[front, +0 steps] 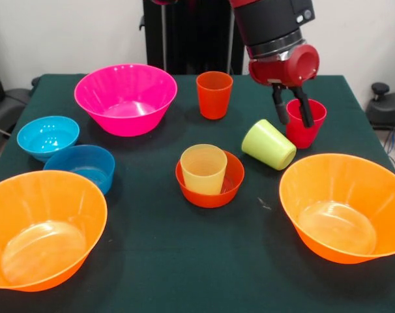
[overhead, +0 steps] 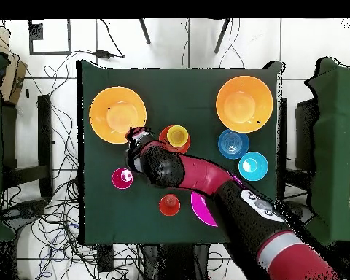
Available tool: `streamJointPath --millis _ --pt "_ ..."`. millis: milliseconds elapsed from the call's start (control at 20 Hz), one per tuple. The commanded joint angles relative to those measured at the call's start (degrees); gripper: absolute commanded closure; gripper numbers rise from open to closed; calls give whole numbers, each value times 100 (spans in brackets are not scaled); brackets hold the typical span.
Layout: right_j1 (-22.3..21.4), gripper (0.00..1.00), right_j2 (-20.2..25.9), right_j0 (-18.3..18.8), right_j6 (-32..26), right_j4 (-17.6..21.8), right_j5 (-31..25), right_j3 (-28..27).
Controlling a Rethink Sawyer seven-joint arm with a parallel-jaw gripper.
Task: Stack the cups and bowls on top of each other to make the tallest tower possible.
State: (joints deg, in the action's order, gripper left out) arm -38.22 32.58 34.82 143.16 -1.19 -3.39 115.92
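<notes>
- Pincer (front: 292, 114) spread, hanging at a slant at the red-pink cup (front: 306, 122); in the front view one finger over the cup's near wall, the other at its mouth, rim seemingly between them but not yet pinched.
- Cup upright, long axis vertical, on the bench (front: 184, 261) near its edge, just beside the tipped lime green cup (front: 269, 144).
- Pale yellow cup (front: 203, 169) already nested in the small red-orange bowl (front: 210, 192), probably the place to carry it.
- Overhead view: arm (overhead: 185, 171) hides the fingers, pink cup (overhead: 122, 178) clear beside it; only front view shows the spread.
</notes>
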Motion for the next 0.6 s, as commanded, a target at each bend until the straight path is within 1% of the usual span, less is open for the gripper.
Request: streamJointPath --millis 50,200,500,600 --pt "-148 0 238 270 -246 406 -781 381" --pt "-216 0 377 455 -265 427 -844 506" --pt "-20 0 453 747 -429 580 -912 456" --pt "20 0 421 745 -402 645 -846 473"
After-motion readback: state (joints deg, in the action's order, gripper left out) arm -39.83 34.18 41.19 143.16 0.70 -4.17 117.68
